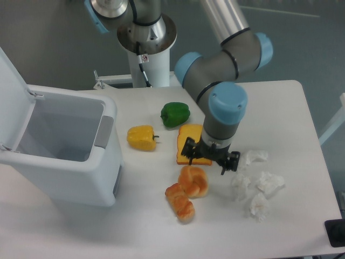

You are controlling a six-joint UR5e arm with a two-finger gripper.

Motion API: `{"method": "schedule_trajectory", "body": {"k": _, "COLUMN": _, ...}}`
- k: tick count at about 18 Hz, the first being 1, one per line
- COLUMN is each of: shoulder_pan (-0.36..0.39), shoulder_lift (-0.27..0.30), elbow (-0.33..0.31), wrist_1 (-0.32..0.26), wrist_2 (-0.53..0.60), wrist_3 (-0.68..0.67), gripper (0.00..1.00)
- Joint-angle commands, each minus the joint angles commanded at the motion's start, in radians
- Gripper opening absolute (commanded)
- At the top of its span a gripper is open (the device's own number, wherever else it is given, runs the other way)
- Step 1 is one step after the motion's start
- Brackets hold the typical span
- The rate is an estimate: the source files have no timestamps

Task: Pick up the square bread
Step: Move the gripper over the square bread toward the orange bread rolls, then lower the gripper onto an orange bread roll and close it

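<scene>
The square bread (188, 137) lies flat on the white table (280, 113) near its middle, with a yellow-orange face and a darker orange crust edge. My gripper (211, 156) hangs right over its front right part and hides that part. The jaws stand wide open: one black fingertip (188, 151) is over the bread's front edge, the other (233, 161) is off to the right, past the bread. Nothing is held.
A round golden bun (194, 181) and a brown roll (180, 202) lie just in front of the bread. A green pepper (175, 114) and a yellow pepper (142, 137) lie behind and to the left. Crumpled white paper (257, 188) lies to the right. An open white bin (59, 141) stands at the left.
</scene>
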Motion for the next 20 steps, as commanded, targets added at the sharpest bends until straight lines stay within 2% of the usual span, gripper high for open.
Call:
{"method": "schedule_trajectory", "body": {"k": 4, "shoulder_pan": -0.026, "shoulder_lift": -0.051, "elbow": 0.034, "wrist_1": 0.005, "wrist_2": -0.003, "wrist_3": -0.111, "gripper": 1.0}}
{"method": "schedule_trajectory", "body": {"k": 7, "shoulder_pan": -0.04, "shoulder_lift": -0.086, "elbow": 0.048, "wrist_1": 0.035, "wrist_2": -0.002, "wrist_3": -0.183, "gripper": 1.0}}
{"method": "schedule_trajectory", "body": {"k": 10, "shoulder_pan": -0.057, "shoulder_lift": -0.118, "elbow": 0.075, "wrist_1": 0.041, "wrist_2": -0.002, "wrist_3": -0.256, "gripper": 1.0}}
{"method": "schedule_trajectory", "body": {"k": 16, "shoulder_pan": -0.066, "shoulder_lift": -0.135, "elbow": 0.071, "wrist_1": 0.044, "wrist_2": 0.003, "wrist_3": -0.28, "gripper": 1.0}}
{"method": "schedule_trajectory", "body": {"k": 20, "shoulder_pan": -0.077, "shoulder_lift": -0.164, "elbow": 0.072, "wrist_1": 0.078, "wrist_2": 0.012, "wrist_3": -0.316, "gripper": 1.0}}
